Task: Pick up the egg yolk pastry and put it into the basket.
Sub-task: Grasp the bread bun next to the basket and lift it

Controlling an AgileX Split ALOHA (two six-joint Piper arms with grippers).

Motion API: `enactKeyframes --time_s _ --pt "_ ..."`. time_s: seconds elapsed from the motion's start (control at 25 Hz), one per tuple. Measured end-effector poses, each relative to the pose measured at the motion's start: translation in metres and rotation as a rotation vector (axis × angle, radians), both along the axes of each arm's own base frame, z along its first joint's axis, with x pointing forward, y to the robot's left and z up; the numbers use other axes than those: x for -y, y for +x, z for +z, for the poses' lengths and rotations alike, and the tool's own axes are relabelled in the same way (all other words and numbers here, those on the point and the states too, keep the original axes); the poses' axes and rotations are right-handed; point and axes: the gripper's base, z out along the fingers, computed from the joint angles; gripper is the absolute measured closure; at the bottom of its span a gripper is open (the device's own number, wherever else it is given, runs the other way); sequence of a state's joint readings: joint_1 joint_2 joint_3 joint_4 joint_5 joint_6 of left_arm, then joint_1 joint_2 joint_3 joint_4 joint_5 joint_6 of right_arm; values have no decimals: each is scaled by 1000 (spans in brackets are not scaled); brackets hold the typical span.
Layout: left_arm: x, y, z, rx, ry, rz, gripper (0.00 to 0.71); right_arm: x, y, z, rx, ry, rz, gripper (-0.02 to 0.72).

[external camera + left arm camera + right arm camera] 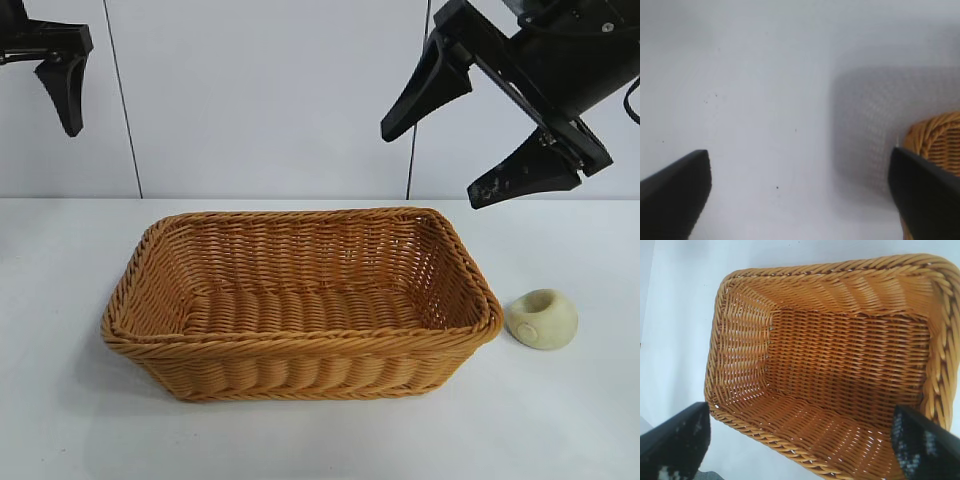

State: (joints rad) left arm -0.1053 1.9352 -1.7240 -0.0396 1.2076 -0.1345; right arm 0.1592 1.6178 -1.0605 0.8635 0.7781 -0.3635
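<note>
While the right hand (452, 145) hangs open, the wicker basket lies below.

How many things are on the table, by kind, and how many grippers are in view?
Wicker basket: 1, nothing inside
Egg yolk pastry: 1, on the table beside the basket
Grippers: 2, left gripper and right gripper, both raised and open
Total: 4
</note>
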Motion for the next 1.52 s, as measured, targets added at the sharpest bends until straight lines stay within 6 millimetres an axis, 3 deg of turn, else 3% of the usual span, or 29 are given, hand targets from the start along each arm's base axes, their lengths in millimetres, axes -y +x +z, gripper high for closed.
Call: enactKeyframes --time_s 0.24,0.56,0.72,0.88,1.04,1.24,1.52 --pt "-7 -64 12 -41 13 -38 18 0 0 0 0 0 0 7" --pt "-20 -176 29 -8 29 -55 18 0 0 0 -1 4 -1 7" --pt "-26 -234 20 14 29 -54 18 0 0 0 -2 4 0 7" --pt "-32 -287 -2 72 24 -49 18 0 0 0 -2 4 0 7" --pt "-36 -323 -20 224 11 -43 18 0 0 0 -3 6 -1 7" --pt "-39 -350 -9 436 -3 -39 18 -1 -1 0 -11 9 7 7" --pt "-42 -372 -2 591 -10 -30 18 -1 -1 0 -12 10 7 7"
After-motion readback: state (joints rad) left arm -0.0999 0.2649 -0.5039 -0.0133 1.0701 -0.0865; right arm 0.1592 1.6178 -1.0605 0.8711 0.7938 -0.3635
